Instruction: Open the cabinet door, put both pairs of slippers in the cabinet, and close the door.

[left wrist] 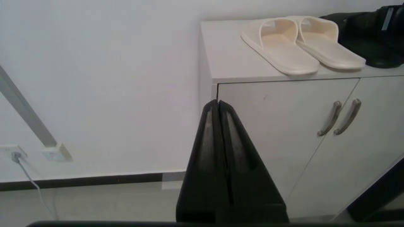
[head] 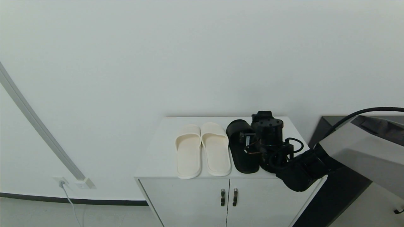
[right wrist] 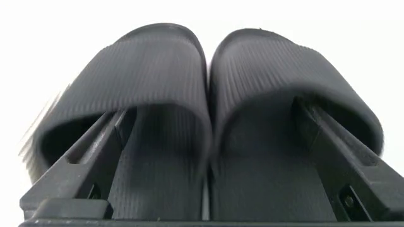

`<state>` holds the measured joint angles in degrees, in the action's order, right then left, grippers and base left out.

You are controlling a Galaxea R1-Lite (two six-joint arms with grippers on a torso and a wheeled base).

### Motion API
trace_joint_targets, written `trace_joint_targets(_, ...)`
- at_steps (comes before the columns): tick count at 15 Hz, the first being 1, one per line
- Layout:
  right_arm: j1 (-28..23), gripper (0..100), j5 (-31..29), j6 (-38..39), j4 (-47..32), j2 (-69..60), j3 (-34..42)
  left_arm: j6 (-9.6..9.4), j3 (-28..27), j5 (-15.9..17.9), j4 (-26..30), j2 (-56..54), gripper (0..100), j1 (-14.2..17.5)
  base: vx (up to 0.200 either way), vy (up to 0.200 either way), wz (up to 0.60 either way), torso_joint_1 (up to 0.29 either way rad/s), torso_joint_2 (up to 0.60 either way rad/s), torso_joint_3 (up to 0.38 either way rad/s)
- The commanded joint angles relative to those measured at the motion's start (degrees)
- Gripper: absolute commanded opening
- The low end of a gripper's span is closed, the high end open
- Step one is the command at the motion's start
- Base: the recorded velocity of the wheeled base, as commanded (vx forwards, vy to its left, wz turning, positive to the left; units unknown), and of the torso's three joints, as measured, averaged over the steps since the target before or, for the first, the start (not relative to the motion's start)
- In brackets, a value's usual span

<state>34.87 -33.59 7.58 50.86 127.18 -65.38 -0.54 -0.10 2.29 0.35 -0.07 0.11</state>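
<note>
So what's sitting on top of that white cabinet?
Cream slippers and black slippers, side by side. The right arm hides most of one black slipper from the head view.

Soft, even light falls from above, leaving the white wall bright without glare. The cabinet top glows pale, its doors sit greyer, and a thin shadow lines the wall behind it. Under my right wrist the black slippers stand dark against washed-out white. The dark baseboard bows near the head view's edge.
</note>
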Motion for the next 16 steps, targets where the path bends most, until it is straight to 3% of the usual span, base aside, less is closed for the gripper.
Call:
trace_joint_targets(1, -0.59, 100, 0.1, -0.46, 0.03, 2.72, -2.82, 0.01, 0.01, -0.01, 0.0, 0.07, 0, 0.07, 0.0, 0.0, 0.0, 0.0, 0.0, 0.0)
trace_joint_targets(7, -1.82, 100, 0.19, -0.81, 0.03, 5.09, -7.4, 0.01, 0.01, -0.01, 0.0, 0.07, 0, -0.02, 0.0, 0.0, 0.0, 0.0, 0.0, 0.0)
trace_joint_targets(8, -1.91, 0, 0.19, -0.99, 0.03, 5.27, -7.66, 0.01, 0.01, -0.01, 0.0, 0.07, 0, -0.02, 0.0, 0.0, 0.0, 0.0, 0.0, 0.0)
trace_joint_targets(16, -1.64, 0, -0.16, -2.13, 1.96, 1.75, -5.11, 0.1, 0.01, -0.01, -0.09, 0.07, 0, 0.07, 0.0, 0.0, 0.0, 0.0, 0.0, 0.0)
